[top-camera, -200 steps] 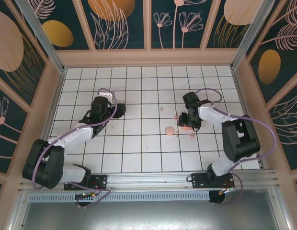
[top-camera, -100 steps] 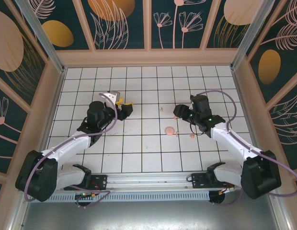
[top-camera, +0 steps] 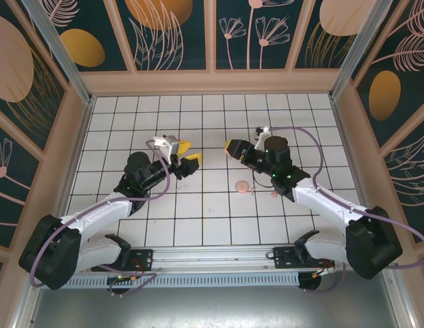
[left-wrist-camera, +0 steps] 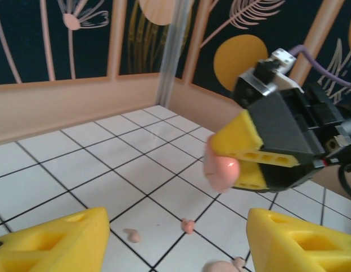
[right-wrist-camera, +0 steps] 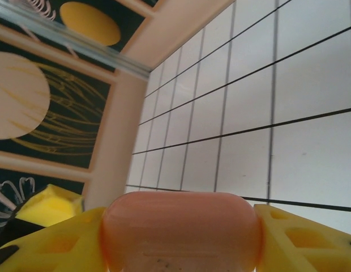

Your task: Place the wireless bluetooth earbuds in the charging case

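My right gripper (top-camera: 232,147) is shut on the salmon charging case (right-wrist-camera: 181,226), held off the floor between its yellow fingers (right-wrist-camera: 300,238). From the left wrist view the case (left-wrist-camera: 221,170) hangs ahead, pinched at its end. My left gripper (top-camera: 181,152) is open with nothing between its fingers, facing the right gripper a tile away. Tiny pale pink earbuds lie on the white tiles: one (left-wrist-camera: 131,234), another (left-wrist-camera: 188,226), a third (left-wrist-camera: 239,262) beside the disc. From above, one earbud (top-camera: 274,195) lies right of the disc and one (top-camera: 252,190) lies close beside it.
A pale pink round disc (top-camera: 243,186) lies on the tiled floor below the right gripper. Wooden walls (top-camera: 212,82) with dark floral panels enclose the floor on three sides. The arm bases stand at the near rail (top-camera: 212,260).
The right gripper has lifted the case off the floor and swung left toward the centre. The left gripper has moved right and turned to face it.
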